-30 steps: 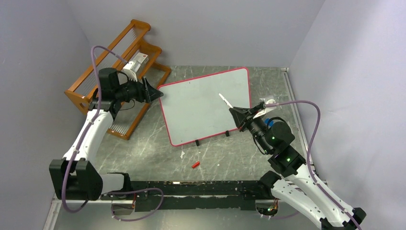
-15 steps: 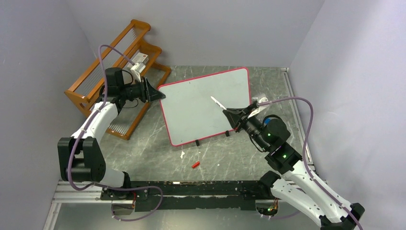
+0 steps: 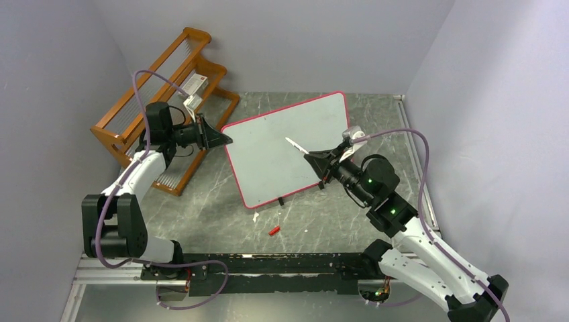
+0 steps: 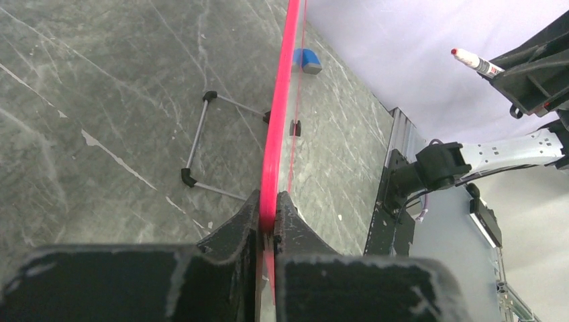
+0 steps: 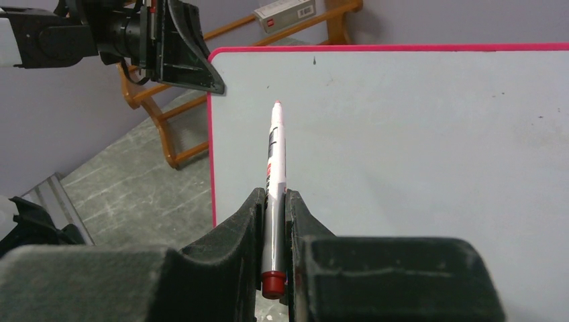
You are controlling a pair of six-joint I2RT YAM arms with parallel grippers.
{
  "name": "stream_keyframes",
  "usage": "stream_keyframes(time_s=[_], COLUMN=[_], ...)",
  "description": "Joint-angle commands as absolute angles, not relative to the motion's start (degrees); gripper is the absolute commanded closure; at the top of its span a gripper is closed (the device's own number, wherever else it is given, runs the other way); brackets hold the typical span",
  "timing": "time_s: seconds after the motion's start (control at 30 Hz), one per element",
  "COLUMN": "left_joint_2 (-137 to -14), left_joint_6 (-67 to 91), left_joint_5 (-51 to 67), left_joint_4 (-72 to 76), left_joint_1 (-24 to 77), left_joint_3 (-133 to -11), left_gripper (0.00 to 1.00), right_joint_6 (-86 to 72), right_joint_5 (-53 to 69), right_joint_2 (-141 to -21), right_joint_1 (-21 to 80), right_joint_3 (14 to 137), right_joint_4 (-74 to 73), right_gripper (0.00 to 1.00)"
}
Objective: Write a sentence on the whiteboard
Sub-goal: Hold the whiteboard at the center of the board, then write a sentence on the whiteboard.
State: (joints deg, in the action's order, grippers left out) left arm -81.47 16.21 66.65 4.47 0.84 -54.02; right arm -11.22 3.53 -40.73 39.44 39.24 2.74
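Observation:
The whiteboard (image 3: pixel 282 134) stands tilted on the table, white with a thin red frame. Its face is blank and no sentence is in view. My left gripper (image 3: pixel 225 139) is shut on the board's upper left corner. In the left wrist view the red frame edge (image 4: pixel 278 127) runs straight between the closed jaws of the left gripper (image 4: pixel 268 209). My right gripper (image 3: pixel 311 159) is shut on a white marker (image 3: pixel 295 145) with a red tip, held just in front of the board's middle. In the right wrist view the marker (image 5: pixel 275 151) points from the right gripper (image 5: pixel 274 201) at the whiteboard (image 5: pixel 416 147).
A wooden rack (image 3: pixel 161 100) holding a small box (image 3: pixel 194 84) stands left of the board. A red cap (image 3: pixel 274 230) and a white scrap (image 3: pixel 255 217) lie on the table in front. A blue eraser (image 4: pixel 307 60) lies on the table right of the board.
My left gripper has closed on the whiteboard's corner. My right gripper has carried the marker leftward across the board's face.

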Motion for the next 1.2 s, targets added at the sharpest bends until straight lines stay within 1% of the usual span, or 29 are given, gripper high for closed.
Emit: stream_keyframes(time_s=[0.0, 0.33, 0.57, 0.83, 1.0, 1.17], left_joint_2=[-79.44, -79.63, -79.80, -80.47, -79.57, -78.85], left_joint_6=[14.32, 9.45, 7.98, 6.69, 6.78, 6.71], left_joint_5=[67.68, 65.90, 64.32, 61.62, 60.73, 59.73], left_joint_4=[6.90, 1.34, -1.65, -4.38, -4.51, -4.73], left_joint_1=[1.00, 1.63, 1.82, 1.92, 1.95, 2.15], left_joint_3=[-50.96, -52.12, -52.73, -53.70, -53.68, -53.58], left_gripper=[0.95, 0.95, 0.95, 0.95, 0.95, 0.95], right_joint_6=[-10.04, -9.20, -7.79, -4.91, -4.55, -5.07], right_joint_5=[5.92, 5.95, 1.82, -11.47, -21.49, -29.79], right_joint_2=[-41.84, -44.02, -48.88, -55.80, -63.61, -71.38], right_joint_1=[39.30, 39.59, 42.11, 50.31, 57.95, 63.46], right_joint_3=[41.36, 43.93, 49.71, 57.53, 65.09, 71.84], right_joint_4=[4.39, 1.86, -4.56, -13.26, -20.19, -24.59], right_gripper=[1.00, 1.00, 1.00, 1.00, 1.00, 1.00])
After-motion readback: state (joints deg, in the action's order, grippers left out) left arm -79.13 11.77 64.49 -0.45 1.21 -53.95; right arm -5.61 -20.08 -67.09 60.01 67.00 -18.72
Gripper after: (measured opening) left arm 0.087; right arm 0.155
